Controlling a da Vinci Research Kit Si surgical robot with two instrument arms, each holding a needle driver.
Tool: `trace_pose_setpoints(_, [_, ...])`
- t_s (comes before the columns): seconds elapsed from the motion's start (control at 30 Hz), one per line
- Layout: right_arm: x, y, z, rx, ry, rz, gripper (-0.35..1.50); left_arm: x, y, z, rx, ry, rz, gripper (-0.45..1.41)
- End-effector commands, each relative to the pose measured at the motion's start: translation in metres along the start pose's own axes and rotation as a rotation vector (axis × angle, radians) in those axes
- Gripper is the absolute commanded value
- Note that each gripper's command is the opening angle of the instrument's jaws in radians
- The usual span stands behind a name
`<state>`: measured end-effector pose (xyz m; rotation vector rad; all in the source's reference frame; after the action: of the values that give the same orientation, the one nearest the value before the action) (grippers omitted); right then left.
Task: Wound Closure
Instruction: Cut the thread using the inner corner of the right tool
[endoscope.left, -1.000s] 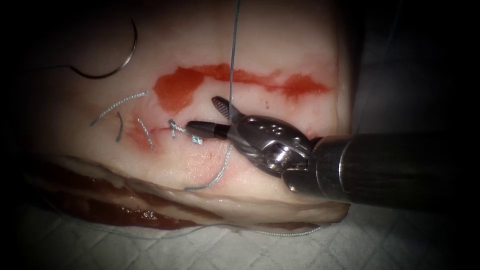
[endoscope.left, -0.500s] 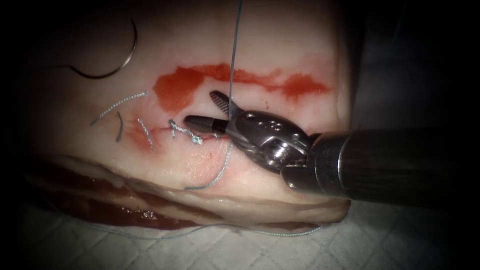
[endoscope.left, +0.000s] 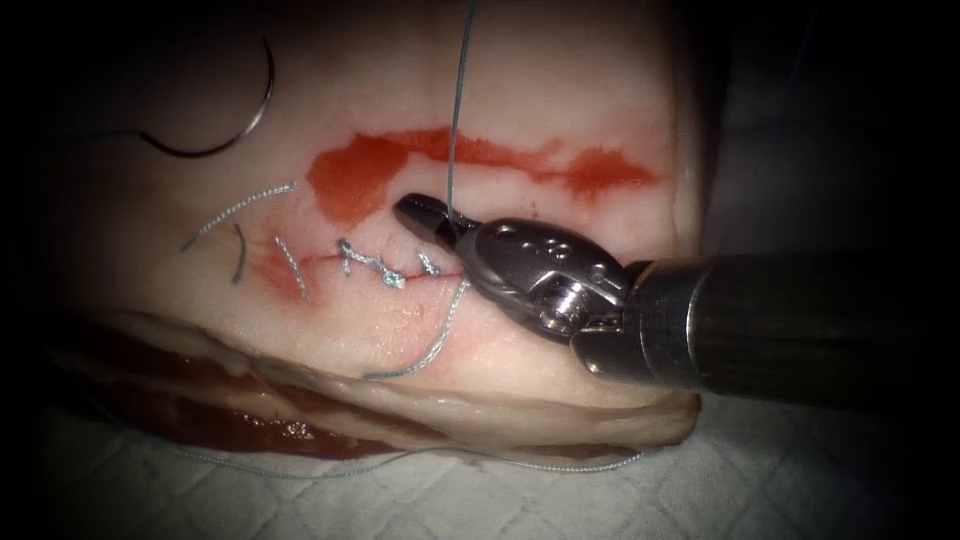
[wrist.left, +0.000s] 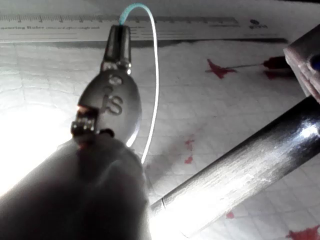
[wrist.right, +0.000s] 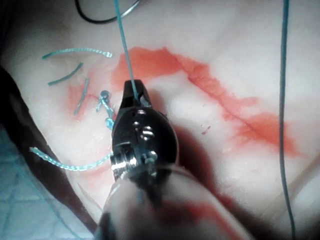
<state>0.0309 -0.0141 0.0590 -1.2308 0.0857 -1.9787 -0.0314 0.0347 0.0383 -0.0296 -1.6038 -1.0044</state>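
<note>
Needle (endoscope.left: 235, 120) lies free, partly shadowed; both grippers clamp thread (endoscope.left: 455, 110).

Table cover: a pale quilted cloth (endoscope.left: 300, 500) spread over the table.
On the cloth: the tissue (endoscope.left: 560, 90) rests directly on it.
Thread: a loose strand of thread (endoscope.left: 520, 462) lies on the cloth just beside the tissue's near edge.
Stains: spots of red fluid (wrist.left: 189, 144) on the cloth.
Ruler: a ruler (wrist.left: 65, 25) lies at the cloth's edge.
</note>
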Motion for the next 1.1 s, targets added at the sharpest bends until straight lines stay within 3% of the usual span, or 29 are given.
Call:
trace_pose_setpoints(0.03, [-0.0002,0.0001,0.0011,0.001,-0.004,0.0,0.32,0.0001,0.0002,0.0007,0.0,-0.002,0.002,-0.45])
trace_pose_setpoints(0.07, [0.0,0.0002,0.0014,0.005,-0.005,-0.003,1.01,0.0001,0.0002,0.0007,0.0,-0.003,0.002,-0.45])
trace_pose_setpoints(0.13, [0.0003,0.0003,0.0016,0.007,-0.007,-0.006,1.13,0.0001,0.0002,0.0007,0.0,-0.003,0.002,-0.45])
trace_pose_setpoints(0.33, [0.0006,0.0006,0.002,0.007,-0.008,-0.011,1.25,0.0002,0.0002,0.0007,0.0,-0.003,0.002,-0.45])
trace_pose_setpoints(0.53, [0.0006,0.0005,0.0021,0.042,-0.012,-0.009,1.18,0.0002,0.0,0.0008,-0.001,-0.003,0.004,-0.45])
trace_pose_setpoints(0.57, [0.0005,0.0005,0.0022,0.044,-0.009,-0.009,1.01,0.0003,0.0,0.0008,-0.001,-0.003,0.004,-0.45])
trace_pose_setpoints(0.6, [0.0005,0.0005,0.0022,0.044,-0.009,-0.009,1.01,0.0003,0.0,0.0008,-0.001,-0.003,0.004,-0.45])
trace_pose_setpoints(0.63, [0.0003,0.0004,0.0021,0.043,-0.023,-0.005,0.38,0.0003,-0.0001,0.0008,0.0,-0.001,0.004,-0.45])
trace_pose_setpoints(0.67, [0.0003,0.0004,0.0021,0.043,-0.023,-0.005,0.38,0.0003,-0.0001,0.0008,0.0,-0.001,0.004,-0.45])
trace_pose_setpoints(0.7, [0.0002,0.0003,0.0021,0.042,-0.031,-0.003,-0.13,0.0003,-0.0001,0.0008,0.0,-0.001,0.004,-0.45])
trace_pose_setpoints(0.73, [0.0001,0.0003,0.002,0.04,-0.036,-0.001,-0.35,0.0003,-0.0001,0.0008,-0.001,-0.001,0.004,-0.45])
trace_pose_setpoints(1.1, [-0.0001,0.0002,0.0016,0.003,-0.032,0.0,-0.35,0.0004,-0.0001,0.0008,0.0,0.002,0.005,-0.45])
